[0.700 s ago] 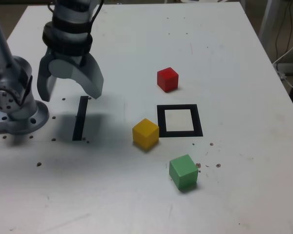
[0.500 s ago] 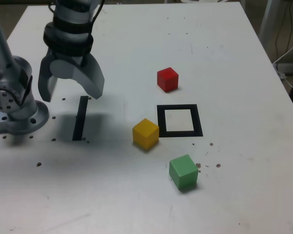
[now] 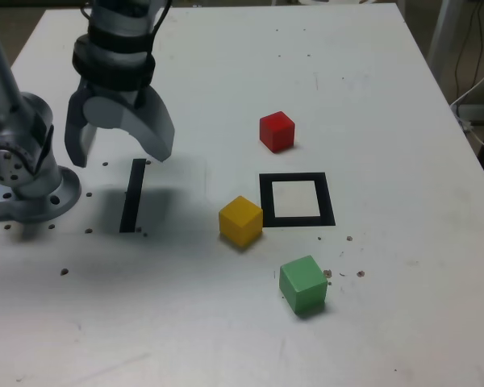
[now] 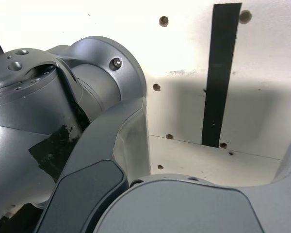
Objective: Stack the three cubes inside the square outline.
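Observation:
In the exterior view three cubes lie apart on the white table. The red cube [image 3: 277,131] sits beyond the square outline [image 3: 266,200]. Touching or nearly touching the outline's left edge is the yellow cube [image 3: 240,220], and the green cube [image 3: 303,284] lies nearer the camera. The outline's white centre holds nothing. My gripper [image 3: 119,153] hangs open and empty above the table at the exterior view's left, well away from all cubes. The wrist view shows both grey fingers [image 4: 131,141] and no cube.
A straight black tape strip [image 3: 132,196] [image 4: 217,77] lies just below the gripper. The arm's grey base [image 3: 24,173] [image 4: 48,121] stands at the exterior view's far left. Small holes and specks dot the table [image 3: 387,97]. Cables hang off its right edge.
The gripper has edged very slightly towards the exterior view's right, still open. The cubes have not moved.

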